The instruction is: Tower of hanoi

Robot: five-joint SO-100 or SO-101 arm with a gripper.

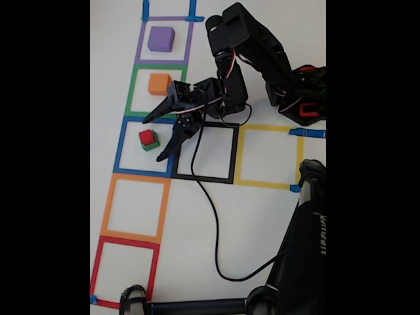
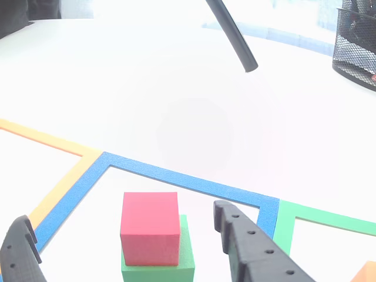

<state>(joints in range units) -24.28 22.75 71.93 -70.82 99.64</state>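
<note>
Currently, in the fixed view, the red cube [image 1: 146,136] is sitting on the green cube [image 1: 151,144] inside the blue tape square [image 1: 122,147], toward the table's [image 1: 262,216] left edge. Just right of that pair, the gripper [image 1: 152,138] is hanging with its jaws spread wide and nothing in them, fingertips pointing leftward at the stack. In the other view the red cube [image 2: 150,228] is lying between the two fingers [image 2: 249,244], slightly ahead of the tips, so the approach looks aligned. Farther toward the top edge, the orange cube [image 1: 159,84] and purple cube [image 1: 160,39] are resting in their own squares.
</note>
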